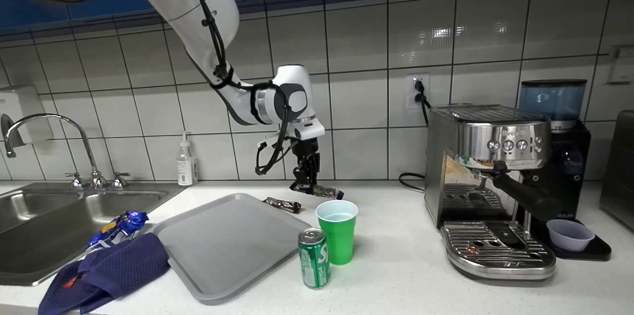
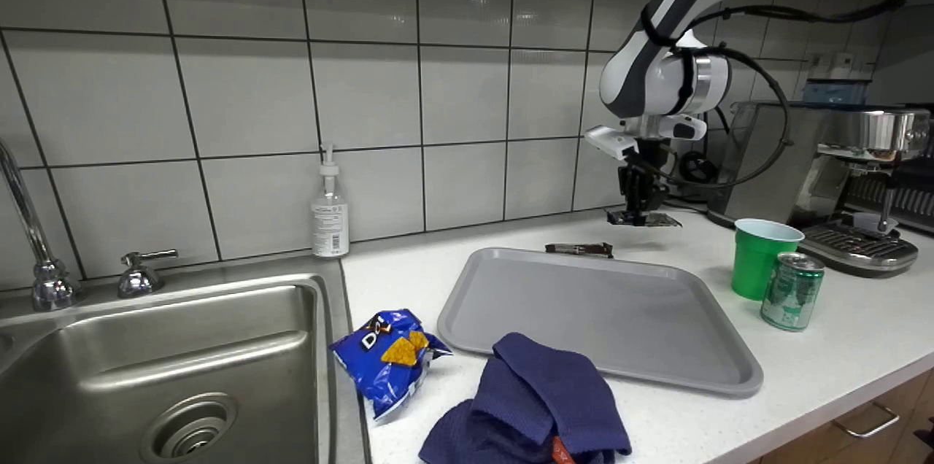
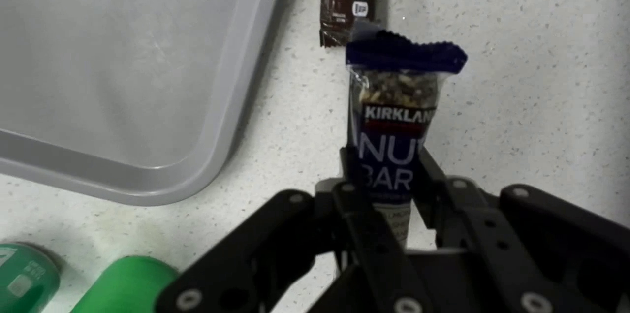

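Much white counter [image 1: 391,236] between tray edge [image 3: 227,106] and coffee machine [image 1: 478,139]; holds arm [image 1: 225,18] bent and gripper [image 3: 385,163] downward, pinching a nut bar [image 3: 393,121].

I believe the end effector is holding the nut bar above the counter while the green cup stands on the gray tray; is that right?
Not quite: both exterior views show the green cup on the counter beside the gray tray, not on it. The end effector does hold the nut bar above the counter.
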Robot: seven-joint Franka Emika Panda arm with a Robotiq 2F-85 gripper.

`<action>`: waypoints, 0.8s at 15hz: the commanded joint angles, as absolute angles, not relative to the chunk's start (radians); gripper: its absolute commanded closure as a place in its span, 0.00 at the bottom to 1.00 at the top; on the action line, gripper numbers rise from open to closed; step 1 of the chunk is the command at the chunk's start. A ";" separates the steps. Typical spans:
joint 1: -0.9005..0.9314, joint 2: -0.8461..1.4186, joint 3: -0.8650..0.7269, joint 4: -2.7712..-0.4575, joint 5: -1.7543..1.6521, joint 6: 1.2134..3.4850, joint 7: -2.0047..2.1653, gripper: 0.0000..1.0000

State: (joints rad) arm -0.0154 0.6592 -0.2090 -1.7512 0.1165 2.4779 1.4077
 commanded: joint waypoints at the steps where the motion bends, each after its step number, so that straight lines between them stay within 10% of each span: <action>1: -0.015 0.561 -0.189 -1.880 0.105 2.514 1.321 0.93; 12: 0.020 0.433 -0.196 -2.087 0.081 2.569 1.213 0.93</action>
State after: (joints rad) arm 0.0073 0.5077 -0.1937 -1.9989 0.1084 2.5452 1.2442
